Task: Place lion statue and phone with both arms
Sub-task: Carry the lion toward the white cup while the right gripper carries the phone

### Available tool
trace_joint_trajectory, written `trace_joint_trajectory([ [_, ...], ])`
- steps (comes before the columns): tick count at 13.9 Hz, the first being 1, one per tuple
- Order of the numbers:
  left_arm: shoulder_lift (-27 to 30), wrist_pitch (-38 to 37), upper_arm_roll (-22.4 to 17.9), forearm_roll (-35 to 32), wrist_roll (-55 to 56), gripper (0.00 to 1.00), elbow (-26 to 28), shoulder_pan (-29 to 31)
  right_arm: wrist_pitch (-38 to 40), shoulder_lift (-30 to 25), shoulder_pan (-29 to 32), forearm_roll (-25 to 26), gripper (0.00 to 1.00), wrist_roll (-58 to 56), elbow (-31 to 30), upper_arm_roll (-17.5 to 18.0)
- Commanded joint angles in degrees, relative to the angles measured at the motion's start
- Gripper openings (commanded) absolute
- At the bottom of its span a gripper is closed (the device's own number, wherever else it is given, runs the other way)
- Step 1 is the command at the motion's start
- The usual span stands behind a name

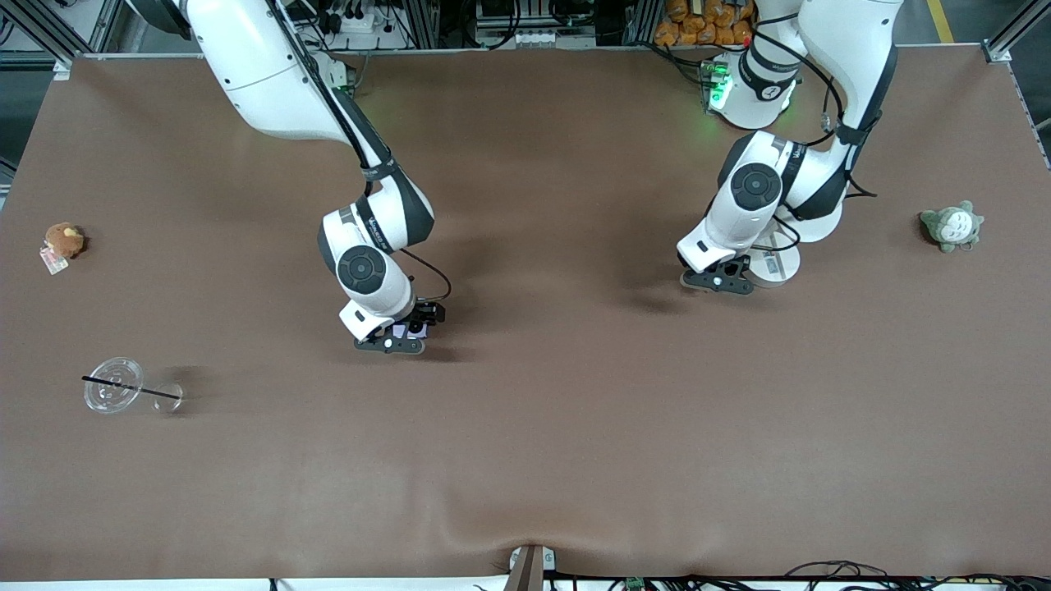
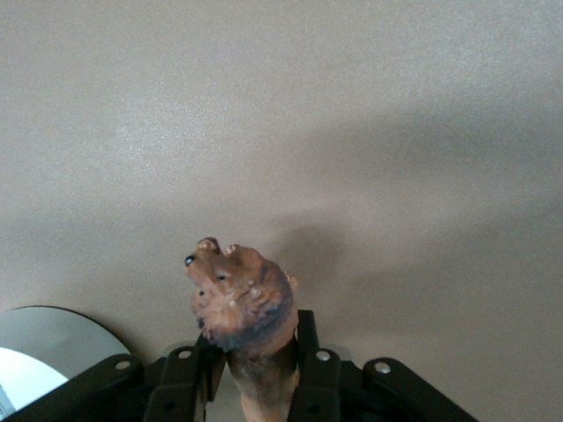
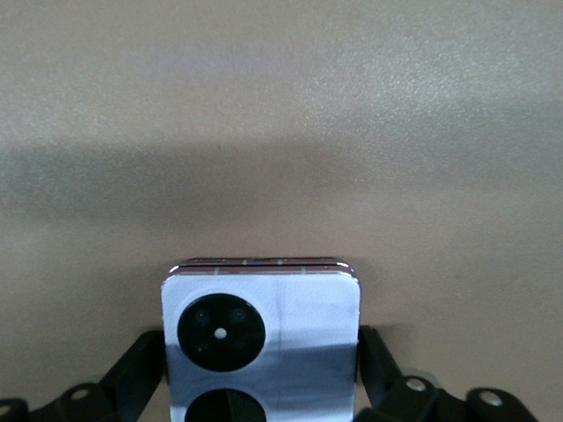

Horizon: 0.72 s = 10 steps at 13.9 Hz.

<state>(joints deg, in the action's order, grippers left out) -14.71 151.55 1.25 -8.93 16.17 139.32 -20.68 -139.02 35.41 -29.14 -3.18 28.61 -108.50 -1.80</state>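
Observation:
The lion statue (image 2: 239, 299), a small reddish-brown figurine, stands head-up between the fingers of my left gripper (image 2: 259, 356). That gripper (image 1: 721, 279) is shut on it, low over the table's middle toward the left arm's end. The statue is hidden in the front view. The phone (image 3: 264, 308), pale lilac with two black camera circles, sits between the fingers of my right gripper (image 3: 261, 360), which is open around it. In the front view only a lilac sliver of the phone (image 1: 402, 331) shows under the right gripper (image 1: 398, 335), low over the table.
A round brown plush (image 1: 64, 240) lies at the right arm's end and a grey-green plush (image 1: 952, 226) at the left arm's end. A clear cup with a black straw (image 1: 115, 386) lies nearer the front camera. A white disc (image 1: 776, 267) sits beside the left gripper.

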Motion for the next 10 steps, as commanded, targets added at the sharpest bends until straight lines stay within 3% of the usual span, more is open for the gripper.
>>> trace_joint_trajectory([
  [1, 0.4, 0.9, 0.8, -0.6, 1.0, 1.0, 0.3, 1.0, -0.2, 0.8, -0.7, -0.2, 0.32, 0.9, 0.7, -0.8],
  [5, 2.5, -1.5, 0.9, -0.6, 0.4, 1.0, -1.4, 0.9, 0.9, -4.5, 1.7, 0.1, 0.26, 0.3, 0.8, -1.3],
  [7, 2.8, -5.2, 0.9, -0.7, -0.1, 1.0, -4.6, 0.6, 2.0, -6.8, 4.0, 0.2, 0.26, -1.6, 2.4, -3.6],
  [10, 2.7, -7.0, 2.4, -0.7, -0.1, 1.0, -8.6, 0.4, 9.6, -6.9, 8.9, 0.2, 0.26, -13.0, 8.1, -7.2],
])
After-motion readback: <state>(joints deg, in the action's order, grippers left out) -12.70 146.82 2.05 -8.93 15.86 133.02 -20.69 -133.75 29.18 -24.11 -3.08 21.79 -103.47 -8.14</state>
